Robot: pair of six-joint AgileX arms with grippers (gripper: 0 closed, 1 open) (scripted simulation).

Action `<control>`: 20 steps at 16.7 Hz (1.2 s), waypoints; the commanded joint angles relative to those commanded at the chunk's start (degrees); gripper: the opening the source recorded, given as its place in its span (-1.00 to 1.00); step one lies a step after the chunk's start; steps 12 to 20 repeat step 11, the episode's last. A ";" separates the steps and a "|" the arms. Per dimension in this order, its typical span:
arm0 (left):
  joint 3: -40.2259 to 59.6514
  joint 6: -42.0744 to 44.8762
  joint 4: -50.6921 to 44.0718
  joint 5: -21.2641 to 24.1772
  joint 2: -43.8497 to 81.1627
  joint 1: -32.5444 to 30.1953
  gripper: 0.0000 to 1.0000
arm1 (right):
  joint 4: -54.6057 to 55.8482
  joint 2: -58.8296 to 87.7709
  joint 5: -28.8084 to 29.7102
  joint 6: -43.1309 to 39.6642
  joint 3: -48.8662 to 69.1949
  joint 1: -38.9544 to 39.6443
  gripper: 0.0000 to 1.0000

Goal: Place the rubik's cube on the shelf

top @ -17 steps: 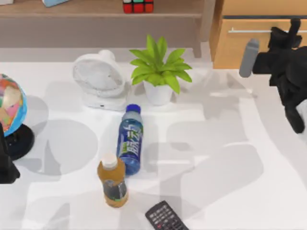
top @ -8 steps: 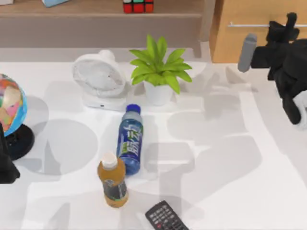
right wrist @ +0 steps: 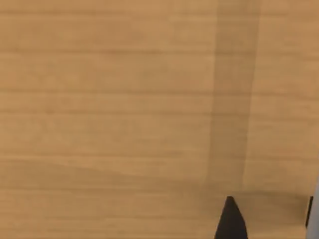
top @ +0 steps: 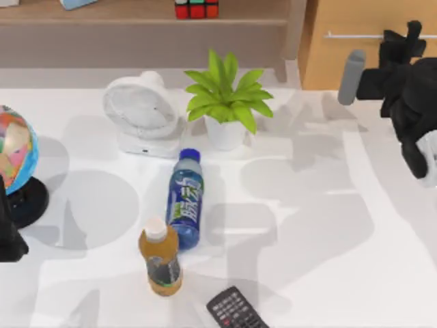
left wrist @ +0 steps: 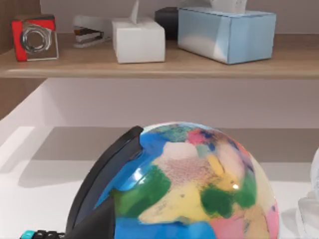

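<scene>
The rubik's cube (top: 196,8) sits on the shelf (top: 136,15) at the back of the counter (top: 321,225), above and just left of the potted plant (top: 223,102), so the placing looks done and the step in hand is, by the look of it, the retreat. The right hand (top: 403,39) hangs at the counter's far right in front of the orange-wood cabinet (top: 355,51), well apart from the cube and carrying nothing visible — whether its fingers are spread or closed cannot be told. Its wrist view faces the cabinet's wood at close range. The next move probably calls only for drawing the right arm clear. The left arm (top: 8,229) is parked at the left edge beside the globe (top: 15,147).
</scene>
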 joint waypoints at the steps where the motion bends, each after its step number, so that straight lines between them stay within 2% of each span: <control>1: 0.00 0.00 0.00 0.00 0.00 0.00 1.00 | 0.00 0.00 0.00 0.00 0.00 0.00 0.36; 5: 0.00 0.00 0.00 0.00 0.00 0.00 1.00 | 0.00 0.00 0.00 0.00 0.00 0.00 0.96; 6: 0.00 0.00 0.00 0.00 0.00 0.00 1.00 | 0.00 0.00 0.00 0.00 0.00 0.00 1.00; 20: 0.00 0.00 0.00 0.00 0.00 0.00 1.00 | 0.00 0.00 0.00 0.00 0.00 0.00 1.00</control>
